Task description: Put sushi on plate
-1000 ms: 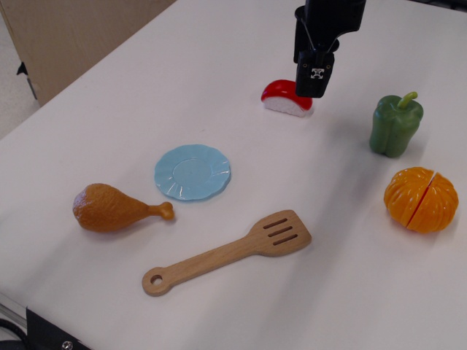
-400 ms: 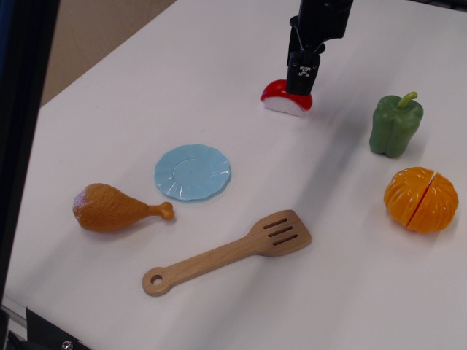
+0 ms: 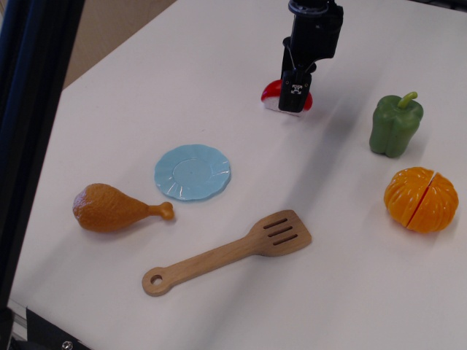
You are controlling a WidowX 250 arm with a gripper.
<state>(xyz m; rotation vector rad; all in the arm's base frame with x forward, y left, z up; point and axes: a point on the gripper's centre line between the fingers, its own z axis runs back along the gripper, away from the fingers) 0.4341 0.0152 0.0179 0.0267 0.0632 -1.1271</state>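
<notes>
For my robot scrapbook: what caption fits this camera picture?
Gripper lowered over the sushi, with the blue plate waiting bare nearby.

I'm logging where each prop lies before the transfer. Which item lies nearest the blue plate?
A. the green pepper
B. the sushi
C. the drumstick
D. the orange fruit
C: the drumstick lies just below and left of the plate, its bone end close to the rim, while the other three sit far across the table.
</notes>
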